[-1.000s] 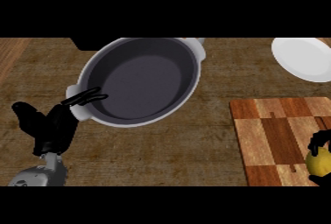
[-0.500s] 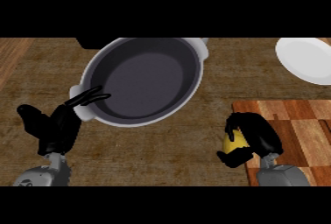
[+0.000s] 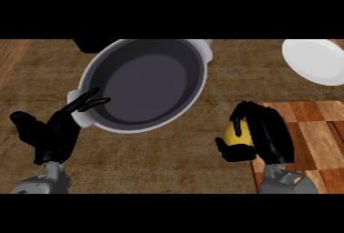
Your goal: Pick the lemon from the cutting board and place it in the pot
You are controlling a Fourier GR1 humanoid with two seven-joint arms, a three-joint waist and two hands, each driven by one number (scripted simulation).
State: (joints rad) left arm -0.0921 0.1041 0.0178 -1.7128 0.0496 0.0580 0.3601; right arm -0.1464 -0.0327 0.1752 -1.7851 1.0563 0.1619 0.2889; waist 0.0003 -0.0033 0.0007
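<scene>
brown counter [image 3: 174, 159], right hand [image 3: 265, 134] curled round lemon [image 3: 238, 134], left hand [image 3: 53, 134] spread

The table [image 3: 201, 150] looks like rough, matt brown wood. The cutting board [image 3: 316, 132] is smooth wood in checkered tones. The pot [image 3: 144, 84] seems dull grey metal; the plate [image 3: 316, 59] smooth white.
</scene>
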